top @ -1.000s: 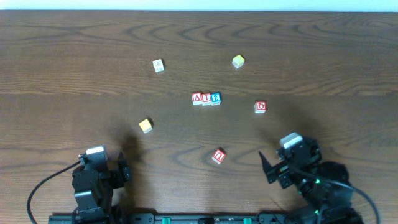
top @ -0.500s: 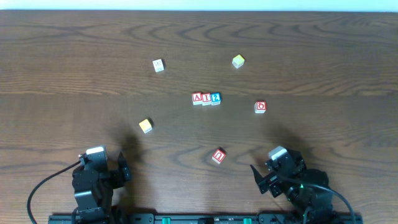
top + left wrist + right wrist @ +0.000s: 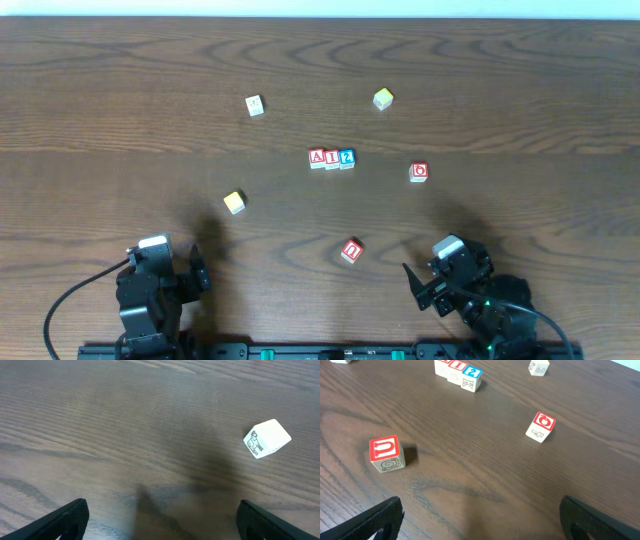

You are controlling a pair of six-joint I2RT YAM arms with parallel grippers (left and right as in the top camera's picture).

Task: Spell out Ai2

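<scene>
Since the A block, the I block and the 2 block are sitting side by side, touching, at the centre of the overhead frame, the row is reading Ai2 and the task is looking finished. Two spare blocks are lying well apart from it: the Q block to its right and the U block below centre. The left gripper and right gripper are both hanging spread wide, holding nothing.
</scene>
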